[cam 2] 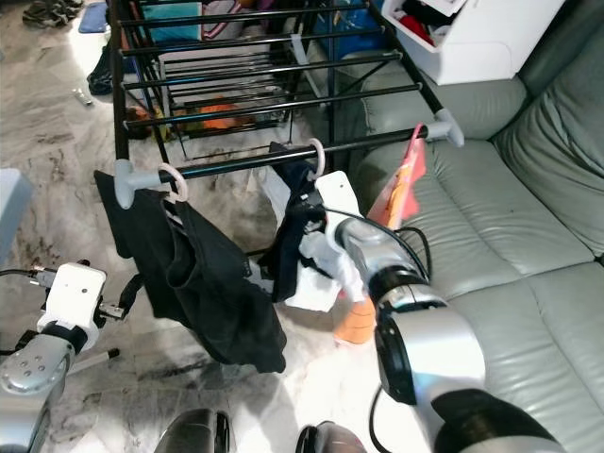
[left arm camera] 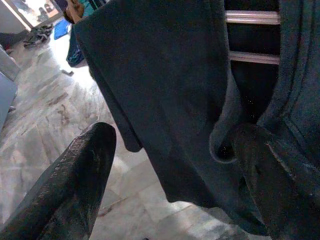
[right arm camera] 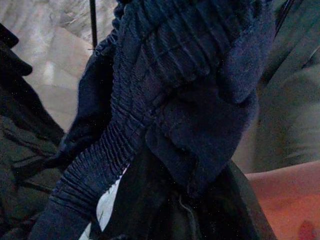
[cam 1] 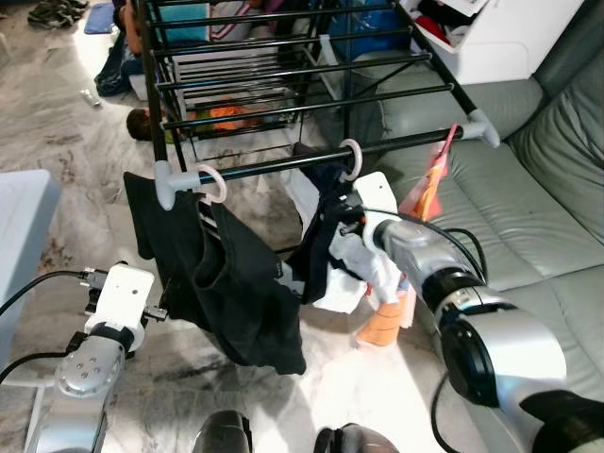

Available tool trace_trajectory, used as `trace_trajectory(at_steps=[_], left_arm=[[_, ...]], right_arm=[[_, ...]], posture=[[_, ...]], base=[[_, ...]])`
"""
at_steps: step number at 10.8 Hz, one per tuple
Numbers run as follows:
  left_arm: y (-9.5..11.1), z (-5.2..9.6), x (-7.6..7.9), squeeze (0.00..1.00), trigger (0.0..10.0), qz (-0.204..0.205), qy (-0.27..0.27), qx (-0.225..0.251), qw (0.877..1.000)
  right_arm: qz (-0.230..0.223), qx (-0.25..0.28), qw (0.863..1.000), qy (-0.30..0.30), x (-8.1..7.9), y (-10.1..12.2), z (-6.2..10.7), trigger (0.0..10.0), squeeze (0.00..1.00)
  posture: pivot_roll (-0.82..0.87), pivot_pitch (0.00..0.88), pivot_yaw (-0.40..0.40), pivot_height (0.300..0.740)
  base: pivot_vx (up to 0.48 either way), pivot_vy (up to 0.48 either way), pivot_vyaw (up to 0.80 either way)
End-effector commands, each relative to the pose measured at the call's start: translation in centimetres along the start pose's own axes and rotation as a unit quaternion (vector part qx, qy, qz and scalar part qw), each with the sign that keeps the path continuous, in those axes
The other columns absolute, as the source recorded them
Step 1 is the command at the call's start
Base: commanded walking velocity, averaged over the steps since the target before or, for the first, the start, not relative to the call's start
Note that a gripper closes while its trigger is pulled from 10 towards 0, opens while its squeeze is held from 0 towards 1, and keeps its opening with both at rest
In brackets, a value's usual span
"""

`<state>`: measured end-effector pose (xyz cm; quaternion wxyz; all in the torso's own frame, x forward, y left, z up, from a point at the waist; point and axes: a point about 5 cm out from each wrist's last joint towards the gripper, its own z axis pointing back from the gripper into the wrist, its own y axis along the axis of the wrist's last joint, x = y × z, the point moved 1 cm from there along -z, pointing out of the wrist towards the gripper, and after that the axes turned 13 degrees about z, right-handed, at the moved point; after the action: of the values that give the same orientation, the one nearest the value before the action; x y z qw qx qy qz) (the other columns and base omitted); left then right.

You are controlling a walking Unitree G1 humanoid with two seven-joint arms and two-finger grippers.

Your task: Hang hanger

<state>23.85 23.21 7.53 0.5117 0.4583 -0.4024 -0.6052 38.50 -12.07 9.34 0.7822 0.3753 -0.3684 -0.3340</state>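
Drying rack (cam 1: 311,94), black, standing on marble floor (cam 1: 57,142) beside grey sofa (cam 1: 528,217). Front rail (cam 1: 283,162) carrying three hooks: pale ring hook (cam 1: 213,181) of left hanger with black garment (cam 1: 236,293); ring hook (cam 1: 351,157) of middle hanger with dark navy ribbed garment (right arm camera: 165,100) over white cloth (cam 1: 354,278); pink hanger (cam 1: 444,151) with orange cloth (cam 1: 420,203) near the rail's end cap.

Right claw (cam 1: 342,226) reaching up into the navy garment just below the middle hook; fingers buried in fabric, so impossible to tell whether spread or closed. Left claw (left arm camera: 170,165) low beside the hem of the black garment, fingers (left arm camera: 75,175) spread wide, holding nothing, though the cloth hangs partly between them.

Step in hand, by judgement: seating and release of the middle hanger, its hook apparently already over the rail. Next move: confirmation that the hook sits fully on the rail, then withdrawal of the right claw downward and clear without snagging the ribbed cloth or dragging the hanger off.
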Motion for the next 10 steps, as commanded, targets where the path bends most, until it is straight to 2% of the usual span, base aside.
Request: trace_trajectory(at_steps=[1, 3, 4, 7, 9, 10], left_arm=[[0.1, -0.3, 0.0, 0.0, 10.0, 0.003, 0.0, 0.003, 1.0], [0.2, -0.5, 0.4, 0.0, 10.0, 0.003, -0.003, 0.004, 1.0], [0.2, -0.4, 0.3, 0.0, 10.0, 0.002, -0.003, 0.003, 1.0], [0.2, -0.4, 0.2, 0.0, 10.0, 0.002, -0.003, 0.003, 1.0], [-0.1, -0.3, 0.6, 0.0, 10.0, 0.005, -0.017, -0.005, 1.0], [-0.2, -0.3, 0.6, 0.0, 10.0, 0.004, -0.019, -0.007, 1.0]], right_arm=[[0.008, -0.027, 1.0, 0.0, -0.5, -1.5, 0.1, 10.0, 0.0], [-0.001, -0.004, 1.0, -0.01, -0.7, 0.4, -0.4, 10.0, 0.0], [0.009, 0.007, 1.0, 0.0, -1.8, 1.7, -0.8, 10.0, 0.0], [0.039, 0.01, 0.999, -0.001, -3.9, 3.2, -1.5, 10.0, 0.0], [0.07, -0.023, 0.996, -0.057, -2.9, 2.2, -1.3, 10.0, 0.0], [0.067, -0.033, 0.995, -0.072, -2.6, 1.8, -1.2, 10.0, 0.0]], posture=[[0.18, 0.11, -0.049, 0.74], [0.18, 0.109, -0.05, 0.74], [0.19, 0.107, -0.05, 0.74], [0.2, 0.11, -0.055, 0.74], [0.2, 0.112, -0.054, 0.74], [0.19, 0.112, -0.053, 0.74]], base=[[0.0, 0.0, 0.0], [0.0, 0.0, 0.0], [0.0, 0.0, 0.0], [0.0, 0.0, 0.0], [0.0, 0.0, 0.0], [0.0, 0.0, 0.0]])
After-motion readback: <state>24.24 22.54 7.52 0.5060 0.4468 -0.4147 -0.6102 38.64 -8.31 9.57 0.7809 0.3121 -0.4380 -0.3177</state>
